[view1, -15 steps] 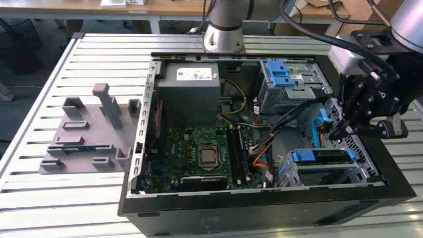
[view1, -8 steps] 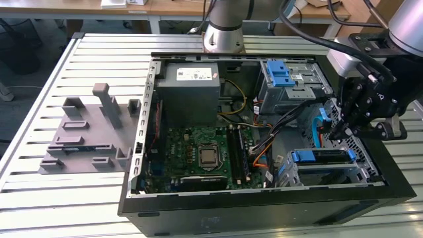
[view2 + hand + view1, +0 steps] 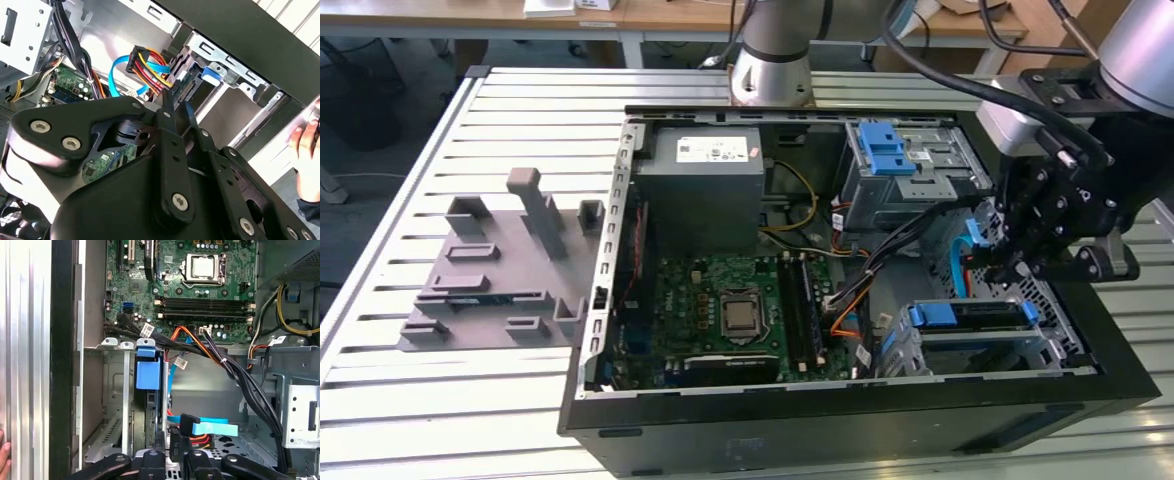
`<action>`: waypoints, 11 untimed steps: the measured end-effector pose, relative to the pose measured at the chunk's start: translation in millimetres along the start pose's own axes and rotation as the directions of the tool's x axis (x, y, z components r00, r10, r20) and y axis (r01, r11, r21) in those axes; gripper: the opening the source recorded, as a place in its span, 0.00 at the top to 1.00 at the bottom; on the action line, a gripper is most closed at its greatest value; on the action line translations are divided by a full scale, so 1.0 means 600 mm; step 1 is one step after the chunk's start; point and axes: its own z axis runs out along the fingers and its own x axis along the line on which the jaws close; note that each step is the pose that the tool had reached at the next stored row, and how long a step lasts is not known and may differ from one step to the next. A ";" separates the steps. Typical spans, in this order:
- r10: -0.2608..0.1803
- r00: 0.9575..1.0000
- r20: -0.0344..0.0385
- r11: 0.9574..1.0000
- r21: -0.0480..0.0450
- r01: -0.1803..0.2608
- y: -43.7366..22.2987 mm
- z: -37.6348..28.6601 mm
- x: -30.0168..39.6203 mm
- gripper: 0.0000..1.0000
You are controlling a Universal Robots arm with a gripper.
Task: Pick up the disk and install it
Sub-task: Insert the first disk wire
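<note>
One open computer case (image 3: 854,425) lies on the slatted table. The drive cage (image 3: 994,352) occupies the case's near corner on the exterior view's right. The disk (image 3: 970,318) sits slotted inside it. The gripper (image 3: 1014,272) hovers just above with its fingers drawn together, empty. For sound seating, press squarely along the rails and keep the blue cable (image 3: 210,429) free.

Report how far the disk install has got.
Done: the disk is picked up and stands on edge inside a slot of the drive cage. In hand: the gripper hovers right at the disk's outer end; whether it grips the disk cannot be told. Left: full seating is not confirmed, and the blue data cable lies loose beside the disk, apparently not plugged in.
</note>
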 end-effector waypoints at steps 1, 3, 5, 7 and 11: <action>0.000 1.000 0.000 1.000 0.000 0.000 0.000 0.001 0.000 0.75; 0.000 1.000 0.000 1.000 0.000 0.000 0.000 0.003 -0.001 0.75; 0.000 1.000 0.000 1.000 0.000 0.000 0.000 0.006 -0.001 0.75; 0.000 1.000 0.001 1.000 0.000 0.000 0.000 0.008 -0.001 0.75; 0.000 1.000 0.004 1.000 0.000 0.000 0.000 0.011 0.000 0.75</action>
